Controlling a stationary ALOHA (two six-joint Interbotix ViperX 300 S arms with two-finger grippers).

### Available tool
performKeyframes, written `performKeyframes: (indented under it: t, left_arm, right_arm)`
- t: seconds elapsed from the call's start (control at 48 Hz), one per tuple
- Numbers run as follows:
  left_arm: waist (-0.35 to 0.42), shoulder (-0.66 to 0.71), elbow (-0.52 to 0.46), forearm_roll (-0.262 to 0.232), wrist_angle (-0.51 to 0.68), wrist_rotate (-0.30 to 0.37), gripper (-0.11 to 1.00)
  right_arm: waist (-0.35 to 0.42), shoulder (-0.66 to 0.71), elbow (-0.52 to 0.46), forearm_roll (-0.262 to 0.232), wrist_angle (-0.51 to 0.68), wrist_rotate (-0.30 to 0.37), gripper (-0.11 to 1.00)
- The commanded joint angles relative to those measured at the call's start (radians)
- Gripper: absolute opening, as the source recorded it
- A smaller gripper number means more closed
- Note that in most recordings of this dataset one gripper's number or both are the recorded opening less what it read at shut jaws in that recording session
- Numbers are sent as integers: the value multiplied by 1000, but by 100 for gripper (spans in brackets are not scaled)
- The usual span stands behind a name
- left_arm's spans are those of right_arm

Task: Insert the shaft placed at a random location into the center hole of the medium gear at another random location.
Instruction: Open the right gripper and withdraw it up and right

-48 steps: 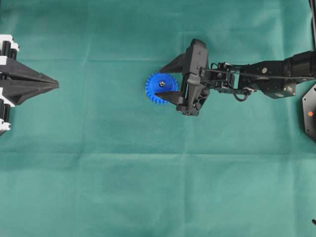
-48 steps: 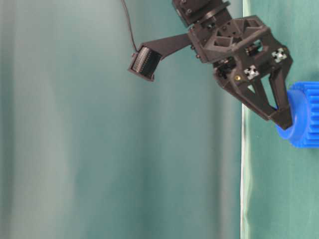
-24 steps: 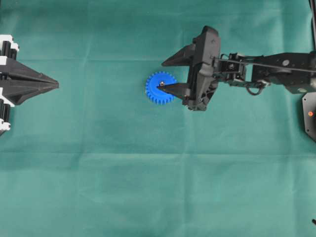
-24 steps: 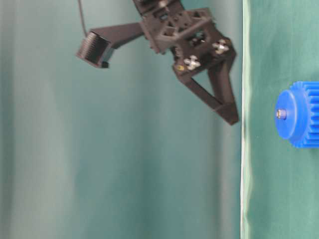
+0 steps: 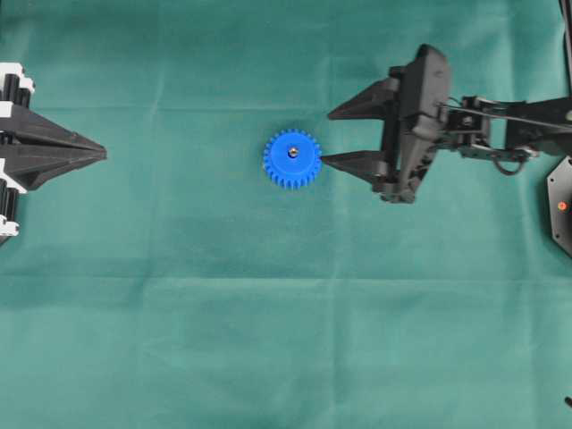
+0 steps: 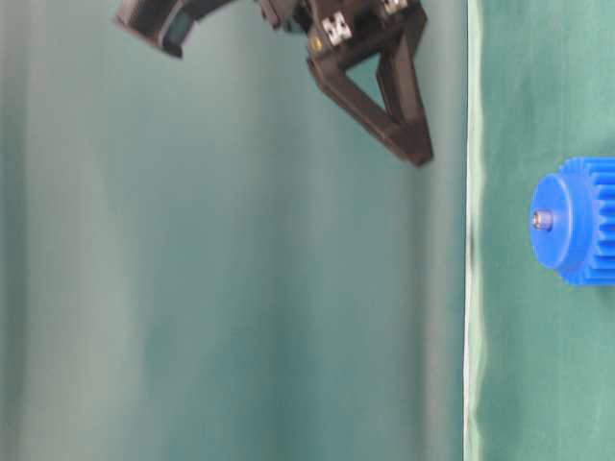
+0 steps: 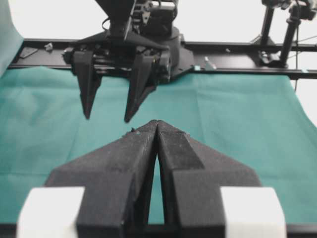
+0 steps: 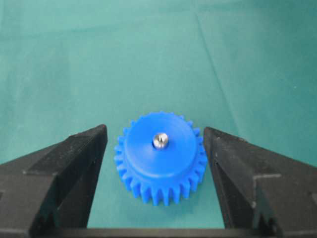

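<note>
**Overhead exterior view: shaft seated in the gear, right jaws spread and clear**

We see the medium gear (image 5: 292,160) lying flat on the green cloth of the desk (image 5: 268,340), a little above the middle of the overhead view. The shaft (image 5: 293,151) stands in the center hole, its shiny tip showing above the raised hub. From table level the shaft (image 6: 543,219) pokes out just past the hub face of the medium gear (image 6: 577,221).

Our right gripper (image 5: 332,136) hangs to the right of the gear, apart from it. Its jaws are spread wide and hold nothing. In the right wrist view the two dark fingers (image 8: 64,173) frame the medium gear (image 8: 161,158) on either side with green cloth showing between each finger and the teeth. At table level the right gripper (image 6: 413,149) is raised well off the cloth.

Our left gripper (image 5: 100,154) sits at the left edge, well apart from the gear. Its jaws are pressed together with nothing between them, as the left wrist view shows at the left gripper (image 7: 157,124).
</note>
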State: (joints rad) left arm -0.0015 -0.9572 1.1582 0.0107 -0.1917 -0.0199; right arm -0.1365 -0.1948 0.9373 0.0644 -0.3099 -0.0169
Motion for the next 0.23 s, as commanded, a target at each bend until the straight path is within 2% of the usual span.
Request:
performKeyframes:
  t: [0.0, 0.208]
  left_arm:
    - [-2, 8, -11, 2, -5, 0, 0]
    - [0, 6, -11, 2, -6, -2, 0]
  right_arm:
    - [2, -52, 15, 2, 3, -3, 80]
    - [2, -120, 74, 2, 26, -3, 80]
